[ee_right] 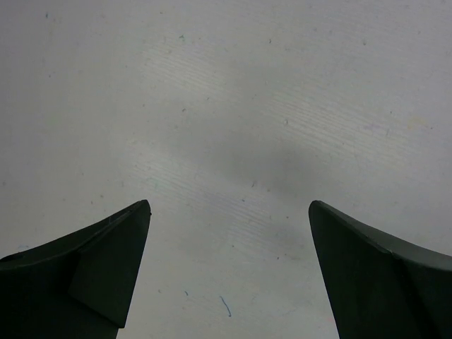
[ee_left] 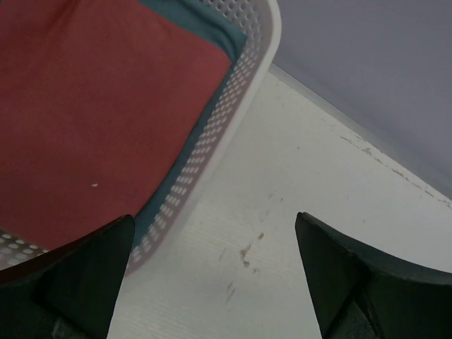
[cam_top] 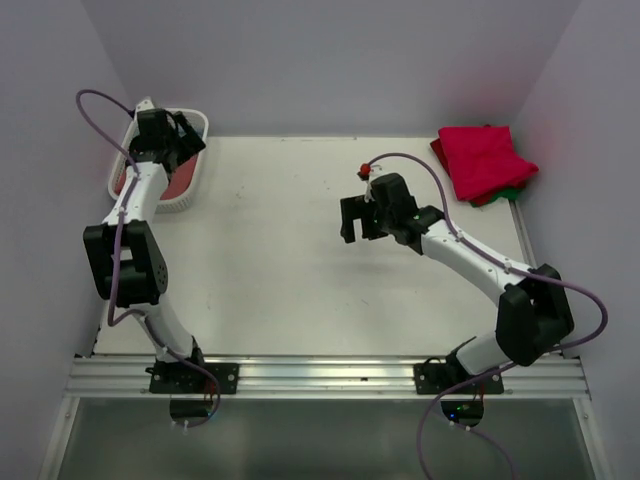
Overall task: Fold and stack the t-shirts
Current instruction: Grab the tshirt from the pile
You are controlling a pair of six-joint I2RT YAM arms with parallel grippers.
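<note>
Looking down from above, I see my left arm [cam_top: 125,240] reaching out to about 10 o'clock on the bench [cam_top: 280,290]. The white basket [cam_top: 195,178] sits in that corner. The left jaws hang over the basket, wide apart, with nothing in them. A dusty red shirt [cam_top: 183,182] lies inside the basket.

From the left wrist, the red shirt [ee_left: 92,106] fills most of the basket. A thin strip of blue-green cloth [ee_left: 212,32] shows beside it, along the basket's wall [ee_left: 244,78]. I cannot tell what that strip is. One finger [ee_left: 78,282] is over the basket's edge and the other finger [ee_left: 367,282] is over the bare bench [ee_left: 318,176].

My right arm [cam_top: 480,265] bends in from 4 o'clock. The right jaws hang near the middle of the bench, a bit toward 1 o'clock. They are wide apart too and hold nothing. From the right wrist I see only the two dark fingers [ee_right: 85,282] and the white bench [ee_right: 226,106] below them.

At 2 o'clock, in the far corner, a bright pink-red shirt [cam_top: 485,160] lies folded. A green shirt [cam_top: 517,189] peeks out from under it. This pile is well apart from both jaws.
</note>
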